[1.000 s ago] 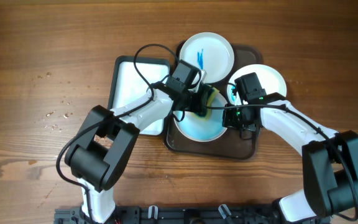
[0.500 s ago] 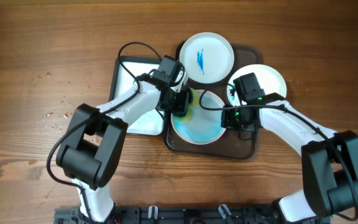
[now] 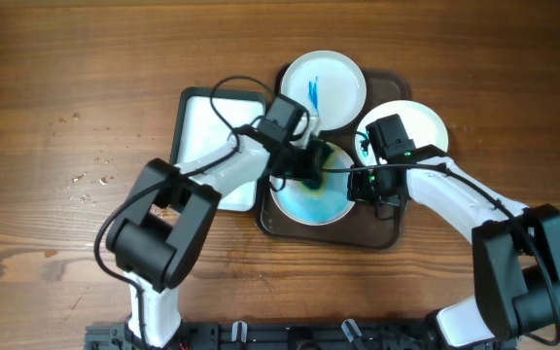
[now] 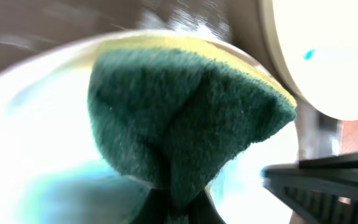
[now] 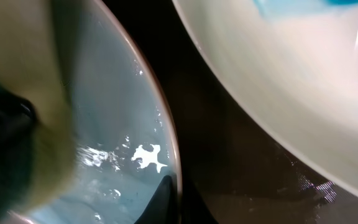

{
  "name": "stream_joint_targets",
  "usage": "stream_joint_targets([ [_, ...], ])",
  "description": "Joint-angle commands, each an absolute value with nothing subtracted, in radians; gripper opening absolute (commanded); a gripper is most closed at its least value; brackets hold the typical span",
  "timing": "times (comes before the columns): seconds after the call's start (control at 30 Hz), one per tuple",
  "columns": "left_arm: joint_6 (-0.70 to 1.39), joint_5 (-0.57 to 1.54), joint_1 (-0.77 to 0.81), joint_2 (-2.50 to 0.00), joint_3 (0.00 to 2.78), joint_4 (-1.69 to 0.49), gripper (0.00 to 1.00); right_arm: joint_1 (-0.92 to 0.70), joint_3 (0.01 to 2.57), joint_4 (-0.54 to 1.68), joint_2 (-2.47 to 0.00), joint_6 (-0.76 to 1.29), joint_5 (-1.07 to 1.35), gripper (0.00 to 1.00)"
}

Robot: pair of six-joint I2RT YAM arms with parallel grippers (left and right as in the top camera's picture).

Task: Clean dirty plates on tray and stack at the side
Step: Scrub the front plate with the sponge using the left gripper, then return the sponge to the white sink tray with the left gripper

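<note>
left pincer (image 4: pixel 173 204) clamped on green sponge (image 4: pixel 179 118), scrubbing teal-smeared plate (image 3: pixel 309 204) on tray (image 3: pixel 382 236); right pincer (image 3: pixel 370 185) at rim, grip unclear. risk: hard scrub may skid plate.

- This looked like a robotics lab bench, set up as a mock washing-up station.
- Two white-and-black robot arms (image 3: pixel 231 170) stood on a black mounting rail (image 3: pixel 290 337) at the edge of the tabletop (image 3: pixel 66 78), with loose black cables (image 3: pixel 224 102) looping over them.
- The kitchen goods were few and neatly staged: white plates (image 3: pixel 325 87) on a dark tray (image 3: pixel 358 240), a white-lined tub (image 3: pixel 197 126) and a green sponge (image 4: pixel 185 124).
- The tabletop itself was plain wood-grain board.
</note>
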State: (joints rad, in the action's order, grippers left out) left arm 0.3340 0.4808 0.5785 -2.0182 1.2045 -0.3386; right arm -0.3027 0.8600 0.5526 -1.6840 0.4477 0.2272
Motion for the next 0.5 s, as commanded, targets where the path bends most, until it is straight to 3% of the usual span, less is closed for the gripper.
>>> stream_joint_targets([
  [0.0,0.398,0.694,0.65,-2.095,1.188,-0.364,0.04,-0.304,0.839,0.572,-1.711,0.419,0.176,0.04],
  [0.27,0.401,0.743,0.632,-2.091,1.188,-0.482,0.04,-0.304,0.839,0.574,-1.711,0.419,0.176,0.04],
  [0.47,0.401,0.446,0.548,-2.039,1.188,-0.626,0.04,-0.304,0.839,0.581,-1.711,0.419,0.176,0.04],
])
